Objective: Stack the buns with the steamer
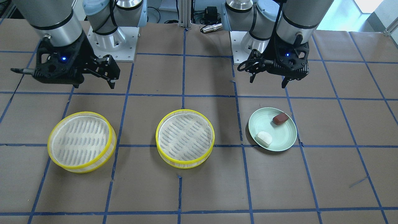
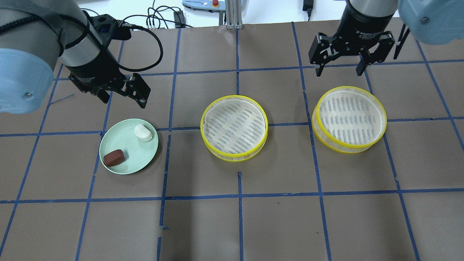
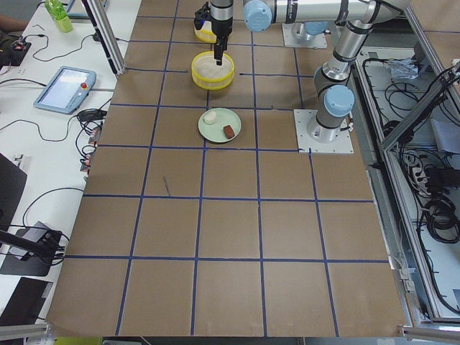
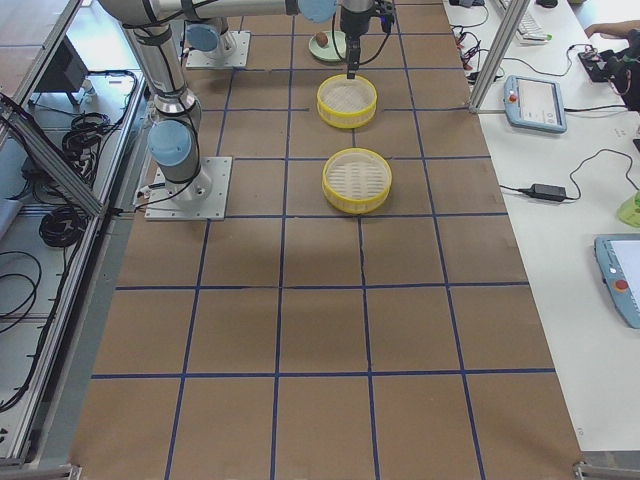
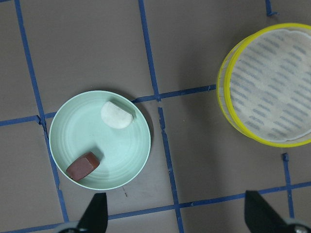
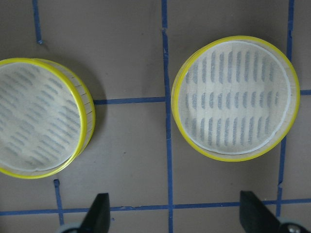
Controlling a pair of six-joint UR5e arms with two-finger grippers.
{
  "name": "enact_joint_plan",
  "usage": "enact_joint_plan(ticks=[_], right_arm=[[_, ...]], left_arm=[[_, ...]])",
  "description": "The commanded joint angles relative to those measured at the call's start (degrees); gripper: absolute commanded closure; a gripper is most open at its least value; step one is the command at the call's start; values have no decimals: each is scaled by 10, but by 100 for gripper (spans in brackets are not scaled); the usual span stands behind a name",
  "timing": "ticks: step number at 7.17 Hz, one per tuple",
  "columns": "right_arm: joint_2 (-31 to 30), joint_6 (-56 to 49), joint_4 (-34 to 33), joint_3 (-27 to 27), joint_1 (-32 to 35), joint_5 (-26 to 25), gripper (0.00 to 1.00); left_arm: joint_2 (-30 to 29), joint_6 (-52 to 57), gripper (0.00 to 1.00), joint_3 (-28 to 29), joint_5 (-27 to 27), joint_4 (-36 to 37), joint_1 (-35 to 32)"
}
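A white bun point(image 2: 143, 133) and a reddish-brown bun point(image 2: 114, 157) lie apart on a pale green plate point(image 2: 127, 148) at the table's left. Two empty yellow-rimmed steamer trays stand on the table, one in the middle point(image 2: 234, 127) and one at the right point(image 2: 350, 119). My left gripper point(image 2: 123, 98) is open and empty, hovering high near the plate. Its wrist view shows the plate point(image 5: 114, 150), both buns and the middle tray point(image 5: 272, 85). My right gripper point(image 2: 339, 72) is open and empty, hovering high near the right tray point(image 6: 235, 97).
The table is covered in brown paper with a blue tape grid. The arm bases point(image 1: 112, 40) stand at the robot's edge of the table. Cables and an aluminium post point(image 2: 232, 14) sit at the far edge. A teach pendant point(image 3: 65, 85) lies on a side bench.
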Motion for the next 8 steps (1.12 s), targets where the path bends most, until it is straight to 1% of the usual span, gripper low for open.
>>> enact_joint_plan(ticks=[1, 2, 3, 4, 5, 6, 7, 8], right_arm=[[24, -93, -50, 49, -88, -1, 6], [53, -155, -102, 84, -128, -2, 7], [84, -204, -177, 120, -169, -1, 7], [102, -223, -229, 143, -180, -1, 8], [129, -247, -280, 153, -182, -2, 12], [170, -255, -332, 157, -186, -1, 15], [182, -270, -344, 159, -193, -2, 24], [185, -292, -345, 163, -205, -7, 30]], left_arm=[[-11, 30, 0, -78, -1, 63, 59], [-30, 33, 0, -107, -1, 115, 61], [-64, 34, 0, -124, 0, 171, 61], [-121, 34, 0, -122, 1, 213, 62], [-165, 29, 0, -124, 1, 253, 62], [-193, 27, 0, -124, -1, 275, 61], [-197, 28, 2, -126, 0, 277, 61], [-202, 29, 13, -127, 1, 277, 62]])
